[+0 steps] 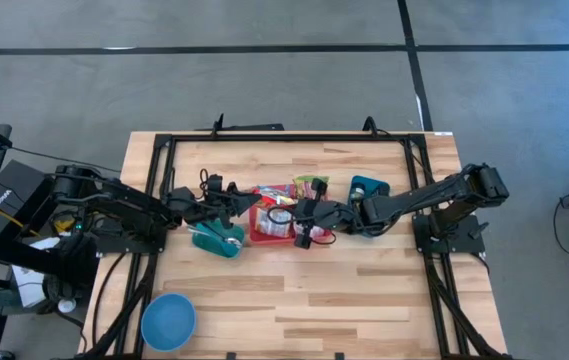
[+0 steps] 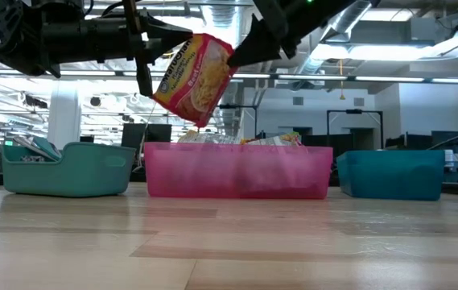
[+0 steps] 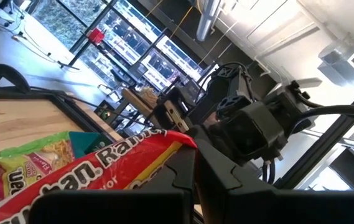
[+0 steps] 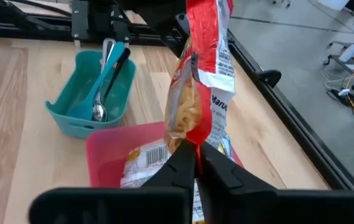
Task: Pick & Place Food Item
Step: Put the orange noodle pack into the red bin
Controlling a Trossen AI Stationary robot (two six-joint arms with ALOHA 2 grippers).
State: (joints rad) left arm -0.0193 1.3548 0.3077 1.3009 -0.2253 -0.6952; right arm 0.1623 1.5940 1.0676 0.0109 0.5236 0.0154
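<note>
One noodle packet (image 2: 194, 75) hangs in the air above the pink bin (image 2: 238, 171), pinched from both sides. The left end effector (image 2: 144, 44) is pressed together on one edge of the packet, and the right end effector (image 2: 241, 50) is pressed together on the opposite edge, so both arms meet over the middle of the counter (image 1: 364, 290).

Three bins stand in a row on the counter: a teal bin (image 2: 66, 169) on the left arm's side, the pink bin in the middle, and a second teal bin (image 2: 390, 173) on the right arm's side. The first teal bin holds cutlery; a spoon (image 4: 100, 93) and one dark-handled utensil (image 4: 111, 70) show in the right wrist view, and the exact count is hard to tell. The pink bin holds at least one more packet (image 4: 140, 162) lying inside it.

One blue bowl (image 1: 168, 322) sits well apart from the bins, near the counter's front edge on the left arm's side.
</note>
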